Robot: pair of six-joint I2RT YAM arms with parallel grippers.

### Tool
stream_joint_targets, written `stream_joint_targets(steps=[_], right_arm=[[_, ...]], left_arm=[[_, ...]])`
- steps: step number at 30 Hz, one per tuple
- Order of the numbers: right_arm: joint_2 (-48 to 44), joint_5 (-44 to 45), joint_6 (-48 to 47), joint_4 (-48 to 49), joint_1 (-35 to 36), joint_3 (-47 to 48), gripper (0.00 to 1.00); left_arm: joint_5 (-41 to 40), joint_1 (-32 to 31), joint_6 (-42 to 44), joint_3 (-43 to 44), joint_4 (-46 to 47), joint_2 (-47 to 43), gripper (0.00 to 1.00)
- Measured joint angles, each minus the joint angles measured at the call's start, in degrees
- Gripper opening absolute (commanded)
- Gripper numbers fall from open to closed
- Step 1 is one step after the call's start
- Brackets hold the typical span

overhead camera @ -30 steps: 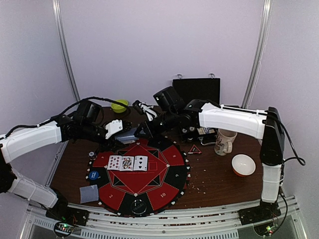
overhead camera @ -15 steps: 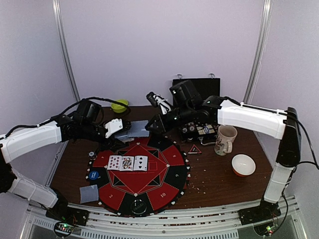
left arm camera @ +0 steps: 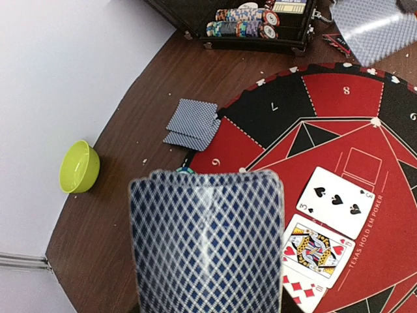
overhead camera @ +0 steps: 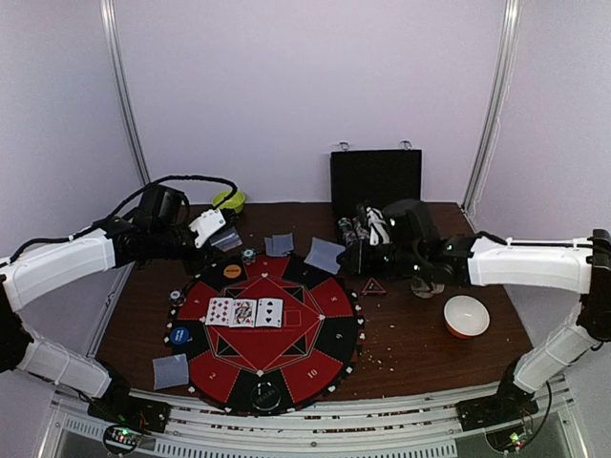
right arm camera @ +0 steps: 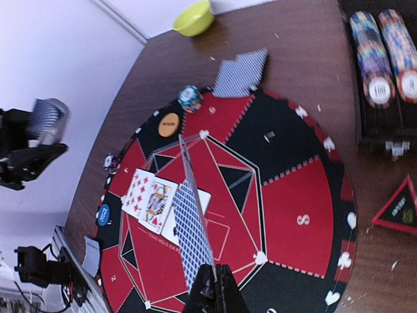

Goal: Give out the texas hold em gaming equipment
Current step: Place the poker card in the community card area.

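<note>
held card: single card, grey-blue back, edge-on in the right wrist view, above the far-right part of the mat; looks clear of its surface.
right gripper: right gripper pinched tight on that card's lower edge, nothing else in it.
deck: deck, backs toward the left wrist camera, held over the table's far-left side, outside the mat rim.
left gripper: left gripper closed partway around the deck; its fingers are not clear in its own view.
dealt so far: pair of face-down cards overlapping at the far rim; two overlapping face-down cards off the near-left rim; three face-up cards in a row mid-mat.
markers: orange disc, blue disc, striped chip along the left rim; red-black triangle on the table just right of the mat.
chip stacks: chip stacks lying in the black case, far right.
step (judged): placing the next hole card at a seat; most seats look bare, so plenty is left.
risk, slip: thin edge pinch, so the card may swing or drop on a quick move and land face-up.
risk, wrong seat: release too near the far pair would stack three cards at one seat.
risk, deck: a partial clamp could let the top cards slide off if the wrist tilts.
risk, sweep: a low pass could drag the face-up row or the triangle.
</note>
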Motion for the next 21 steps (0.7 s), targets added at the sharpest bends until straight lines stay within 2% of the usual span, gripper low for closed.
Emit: stream_joint_targets(steps=[2, 4, 9, 15, 16, 17, 18, 21], right_arm=[[0.8, 5.6, 7.1, 5.4, 3.3, -7.0, 0.0], [3.8, 10.6, 12.6, 9.9, 7.1, -9.7, 0.0], [14.5, 19.6, 27.0, 21.7, 14.1, -10.1, 0.0], [24.3, 26.7, 41.0, 29.1, 16.4, -10.0, 0.0], [25.2, 27.6, 42.3, 29.0, 16.7, -9.7, 0.04], [25.8, 28.5, 43.1, 28.9, 16.9, -9.3, 0.14], [26.2, 29.2, 44.0, 28.7, 17.1, -8.8, 0.19], [26.3, 30.0, 45.4, 28.2, 17.4, -7.1, 0.26]], left_arm=[[-0.4, 0.1, -0.4, 0.0, 0.4, 0.0, 0.37], [-0.6, 0.1, -0.7, 0.1, 0.7, 0.0, 0.37], [-0.9, 0.1, -0.9, 0.1, 0.7, 0.0, 0.37], [-1.1, 0.2, -1.0, 0.1, 0.7, 0.0, 0.37], [-1.1, 0.2, -1.0, 0.1, 0.8, 0.0, 0.37], [-1.1, 0.2, -1.0, 0.1, 0.7, 0.0, 0.37], [-1.1, 0.2, -1.0, 0.1, 0.7, 0.0, 0.37], [-1.1, 0.2, -1.0, 0.1, 0.7, 0.0, 0.37]])
